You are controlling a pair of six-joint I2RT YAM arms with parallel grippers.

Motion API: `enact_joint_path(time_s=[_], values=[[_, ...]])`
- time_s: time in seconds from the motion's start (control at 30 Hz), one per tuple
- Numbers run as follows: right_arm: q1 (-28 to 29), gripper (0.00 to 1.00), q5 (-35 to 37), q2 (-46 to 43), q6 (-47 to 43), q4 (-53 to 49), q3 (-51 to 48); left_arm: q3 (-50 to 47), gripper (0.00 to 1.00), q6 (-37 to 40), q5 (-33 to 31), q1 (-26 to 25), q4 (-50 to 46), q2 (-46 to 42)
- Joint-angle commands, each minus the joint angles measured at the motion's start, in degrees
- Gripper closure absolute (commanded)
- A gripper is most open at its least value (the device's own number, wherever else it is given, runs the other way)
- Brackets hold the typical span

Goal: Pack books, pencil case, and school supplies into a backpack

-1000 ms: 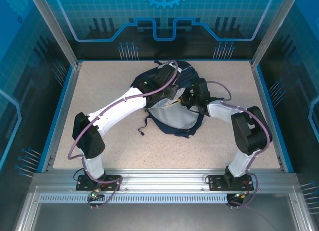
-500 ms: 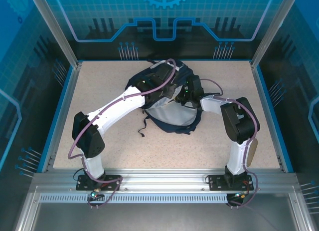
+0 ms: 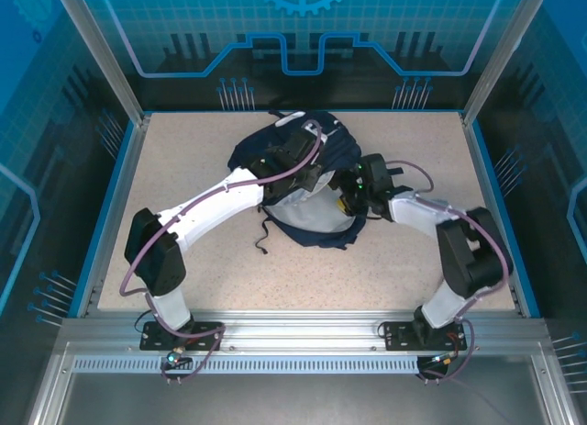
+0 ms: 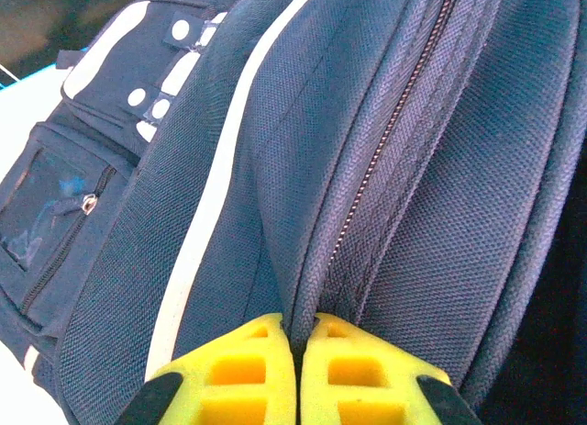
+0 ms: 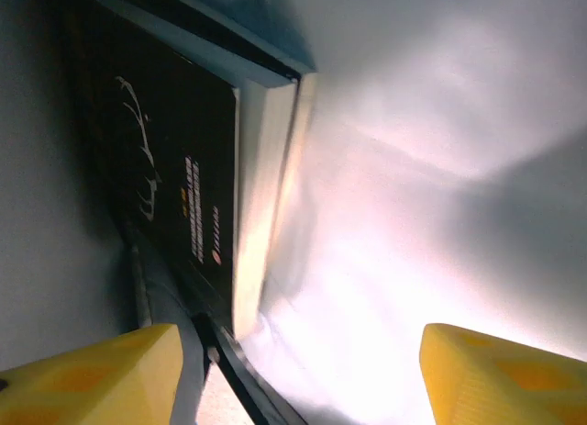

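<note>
Pinching a ridge of navy fabric just beside the main zipper (image 4: 396, 131), the left gripper (image 4: 298, 374) has its yellow fingers pressed together on the backpack (image 4: 514, 168), with cloth caught between the pads. The right gripper (image 5: 303, 379) has its yellow fingers spread wide with nothing between them, and its camera looks into the bag.

Container: the backpack is soft and navy with thin white stripes. In the top view it lies slumped a little toward 12 o'clock from the table's centre, and both arms reach to it. The right wrist view shows a pale lining (image 5: 431, 168) inside. A book (image 5: 174, 186) with a dark cover sits at 10 o'clock in that view, its page edges turned toward 3 o'clock and lying against the lining. A further thin edge shows behind it at 12 o'clock; I cannot tell whether that is a second book.

Writing: the cover carries lines of small pale lettering and a small orange-yellow mark, too small and dim to read. On the bag's outside, in the left wrist view, there is a white patch (image 4: 156, 72) with dots at 10 o'clock and a small zipped pocket (image 4: 60, 228) at 9 o'clock.

Surface: the table (image 3: 183, 168) is speckled beige with a blue rim. Aluminium frame posts (image 3: 96, 49) stand at the corners. The blue-tinted wall panels (image 3: 303, 30) carry circuit-line graphics, with a gear motif at 12 o'clock.
</note>
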Motion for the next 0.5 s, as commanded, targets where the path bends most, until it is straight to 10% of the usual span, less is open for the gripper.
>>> enact_joint_path(time_s=[0.0,0.47], values=[[-0.5,0.31,3.89,-6.08,-4.44,-10.61,-3.24,-1.29,0.98,-0.51,1.19,0.74,4.62,-3.0],[5.6,0.35,31.44,-29.17,-4.44,-38.84,-3.77,8.23,0.99,-0.74,18.23,1.07,2.51,5.81]])
